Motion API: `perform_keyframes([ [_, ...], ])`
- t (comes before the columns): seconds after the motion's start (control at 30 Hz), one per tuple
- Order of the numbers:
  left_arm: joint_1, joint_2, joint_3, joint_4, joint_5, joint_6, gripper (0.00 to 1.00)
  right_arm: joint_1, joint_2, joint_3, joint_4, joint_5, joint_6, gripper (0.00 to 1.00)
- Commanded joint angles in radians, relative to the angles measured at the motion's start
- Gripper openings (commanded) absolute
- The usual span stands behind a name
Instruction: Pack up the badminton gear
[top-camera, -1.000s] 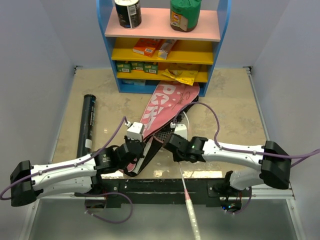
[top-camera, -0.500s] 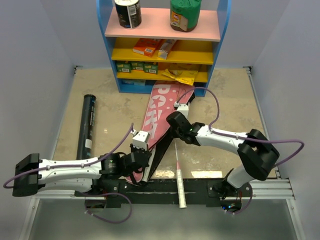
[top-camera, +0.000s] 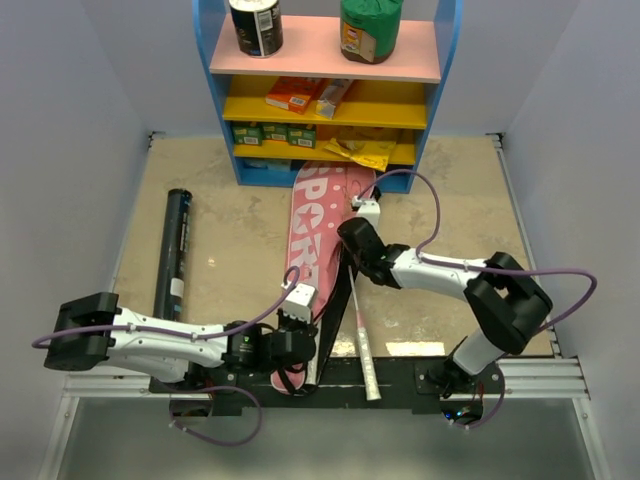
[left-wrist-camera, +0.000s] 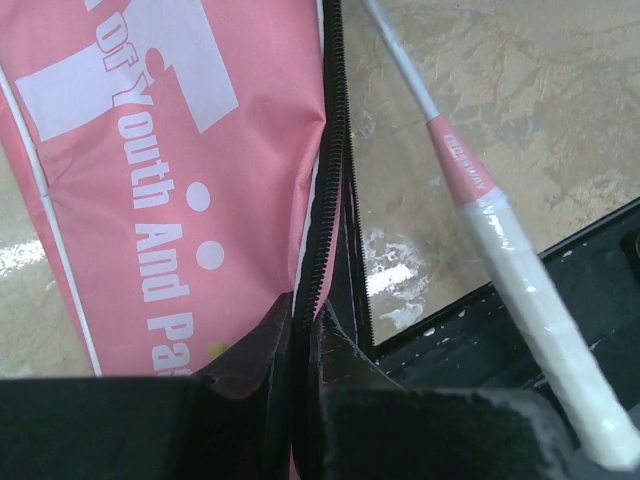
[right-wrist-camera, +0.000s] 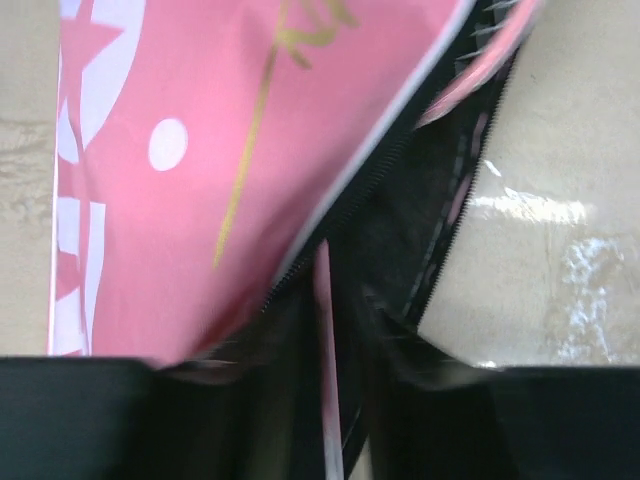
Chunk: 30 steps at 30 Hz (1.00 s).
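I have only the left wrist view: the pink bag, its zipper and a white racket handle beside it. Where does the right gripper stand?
Observer: The right gripper is at the pink bag's open edge, about halfway up, with the racket's shaft between its fingers.
Operator: Where is the tube?
Observer: The black tube lies left of the bag, apart from it.
Operator: What is beyond the bag?
Observer: Its far end reaches the base of the shelf unit.
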<state>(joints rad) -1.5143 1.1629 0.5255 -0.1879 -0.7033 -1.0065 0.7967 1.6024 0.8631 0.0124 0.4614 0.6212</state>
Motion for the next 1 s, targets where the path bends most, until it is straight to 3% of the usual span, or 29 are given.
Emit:
perform_keyframes([
  [0.0,-0.026,0.024,0.059,0.050,0.013,-0.052,0.00,-0.013,-0.149,-0.044,0.051,0.014,0.002,0.46],
  [0.17,-0.024,0.053,0.086,0.028,-0.019,-0.047,0.00,-0.002,-0.280,-0.081,-0.147,-0.099,-0.003,0.57],
  [0.43,-0.023,0.089,0.125,0.007,-0.050,-0.040,0.00,0.084,-0.469,-0.124,-0.521,-0.205,0.031,0.58],
  [0.6,-0.023,0.081,0.131,0.024,-0.029,-0.044,0.00,0.162,-0.493,-0.177,-0.540,-0.375,0.067,0.56],
  [0.97,-0.023,0.067,0.111,0.039,-0.012,-0.041,0.00,0.220,-0.522,-0.308,-0.513,-0.420,0.170,0.52],
])
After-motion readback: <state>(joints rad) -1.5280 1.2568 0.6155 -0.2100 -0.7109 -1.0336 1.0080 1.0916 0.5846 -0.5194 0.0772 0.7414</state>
